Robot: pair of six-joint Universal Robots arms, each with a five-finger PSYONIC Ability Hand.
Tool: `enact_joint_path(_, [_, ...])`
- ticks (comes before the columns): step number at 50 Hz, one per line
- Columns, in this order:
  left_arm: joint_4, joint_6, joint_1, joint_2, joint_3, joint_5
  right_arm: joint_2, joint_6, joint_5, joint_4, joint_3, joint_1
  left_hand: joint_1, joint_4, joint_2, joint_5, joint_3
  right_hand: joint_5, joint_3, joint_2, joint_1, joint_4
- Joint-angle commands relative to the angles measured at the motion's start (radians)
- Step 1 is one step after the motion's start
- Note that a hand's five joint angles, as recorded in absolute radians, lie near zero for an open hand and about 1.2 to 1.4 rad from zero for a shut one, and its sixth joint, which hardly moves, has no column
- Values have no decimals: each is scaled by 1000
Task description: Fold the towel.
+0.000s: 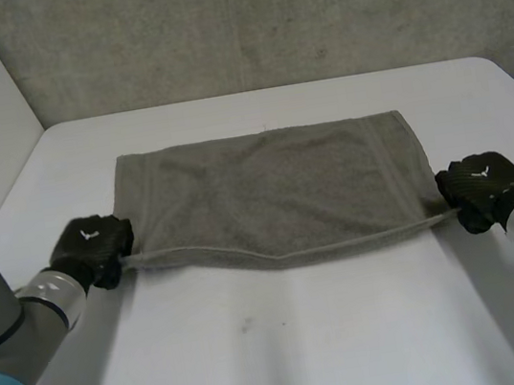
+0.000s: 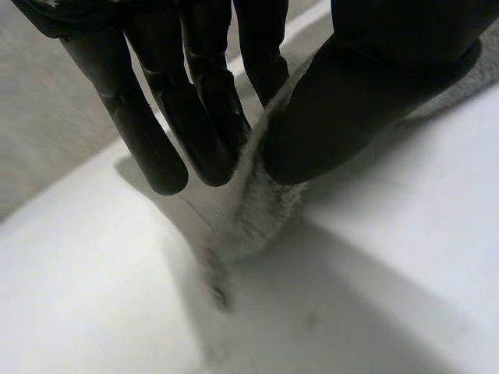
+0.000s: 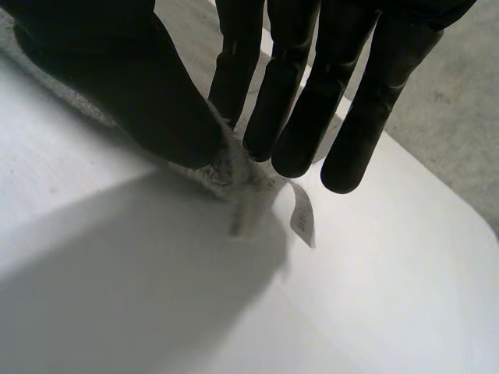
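Pinching near corners of the grey towel, left hand and right hand clamp fingers against thumbs; bare counter runs to its near edge.

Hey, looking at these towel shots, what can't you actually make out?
1. Head view: how the left hand and right hand pinch the near corners of the towel; the backs of the hands hide the fingers.
2. Right wrist view: the print on the label, too small to read.
3. Head view: the table beneath the towel, covered by it.
4. Left wrist view: the pinched part of the corner, hidden between thumb and fingers.
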Motion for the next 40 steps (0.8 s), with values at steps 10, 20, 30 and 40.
enact_joint_path(10, [-308,286,1,430,-219,-35,-239,-634,-23,827,-3,-122,228,203,200,212,203,243,212,221,419,203])
enact_joint_path(20, [-581,429,21,513,-233,-6,-323,-802,-62,944,-26,-237,228,203,200,212,203,243,212,221,419,203])
enact_joint_path(30, [-322,405,-17,295,-53,44,-109,-563,-69,726,-213,-124,228,203,200,212,203,243,212,221,419,203])
enact_joint_path(40, [-277,368,-74,-50,286,37,160,-386,80,420,-490,50,228,203,200,212,203,243,212,221,419,203])
